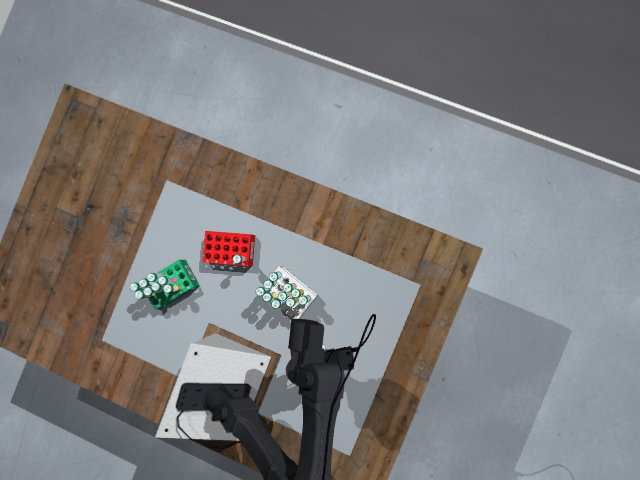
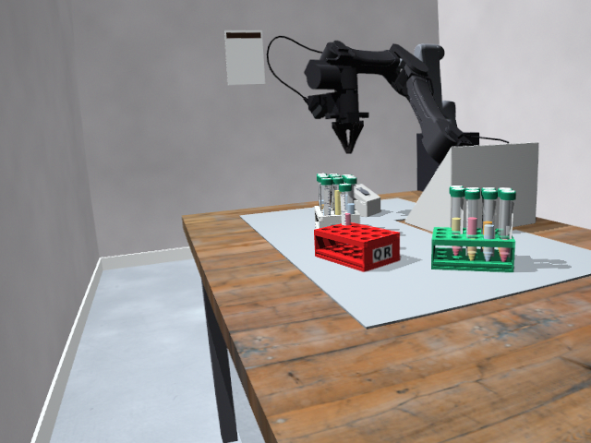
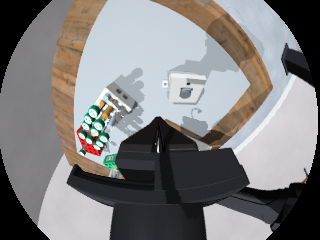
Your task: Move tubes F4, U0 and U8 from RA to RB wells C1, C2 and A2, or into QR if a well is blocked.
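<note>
My gripper (image 2: 348,151) (image 3: 158,120) is shut and empty, pointing down high above the bench mat; its fingers are over the white-rack side in the exterior view. The white rack RB (image 2: 329,221) holds several green-capped tubes. The green rack RA (image 1: 178,298) (image 2: 443,241) (image 3: 110,161) holds several green-capped tubes, with empty wells at one end. The red rack QR (image 2: 367,259) (image 3: 91,147) holds one capped tube (image 1: 236,258). The DONE box (image 2: 369,208) (image 3: 175,95) stands on the mat; its lamp is too small to judge. Tube labels and well depths are unreadable.
The pale bench mat (image 1: 361,304) (image 2: 410,291) lies on the wooden table (image 1: 103,134) (image 2: 381,372). The white slanted arm mount (image 1: 227,361) (image 2: 496,181) stands near the arm base. A cable loop (image 1: 370,330) (image 2: 282,71) hangs beside the wrist.
</note>
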`<state>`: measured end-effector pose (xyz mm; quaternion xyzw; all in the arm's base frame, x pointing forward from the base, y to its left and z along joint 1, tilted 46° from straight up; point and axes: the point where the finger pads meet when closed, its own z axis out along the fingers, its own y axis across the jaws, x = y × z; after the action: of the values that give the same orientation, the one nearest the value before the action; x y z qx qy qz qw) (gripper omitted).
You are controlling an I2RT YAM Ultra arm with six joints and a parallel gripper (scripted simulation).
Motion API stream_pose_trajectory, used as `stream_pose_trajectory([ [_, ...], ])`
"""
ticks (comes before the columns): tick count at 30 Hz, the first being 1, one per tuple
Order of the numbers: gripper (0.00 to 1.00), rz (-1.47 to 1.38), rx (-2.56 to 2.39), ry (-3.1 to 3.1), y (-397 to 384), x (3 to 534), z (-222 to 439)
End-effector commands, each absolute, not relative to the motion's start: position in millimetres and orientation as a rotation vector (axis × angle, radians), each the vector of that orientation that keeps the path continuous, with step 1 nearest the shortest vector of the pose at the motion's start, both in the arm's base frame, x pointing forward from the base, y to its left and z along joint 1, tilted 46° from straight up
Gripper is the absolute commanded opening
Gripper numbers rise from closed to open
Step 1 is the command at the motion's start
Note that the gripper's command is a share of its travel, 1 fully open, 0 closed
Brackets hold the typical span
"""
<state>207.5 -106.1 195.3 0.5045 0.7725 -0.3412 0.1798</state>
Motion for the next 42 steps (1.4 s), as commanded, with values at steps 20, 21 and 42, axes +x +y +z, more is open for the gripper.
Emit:
stream_pose_trajectory([
  [20, 0.0, -0.983, 1.378, 2.188, -105.8, 203.8, 201.6],
  [21, 0.0, -0.983, 1.378, 2.188, -105.8, 203.8, 201.6],
  [42, 0.0, -0.998, 1.4, 2.183, -123.3, 171.5, 215.9],
])
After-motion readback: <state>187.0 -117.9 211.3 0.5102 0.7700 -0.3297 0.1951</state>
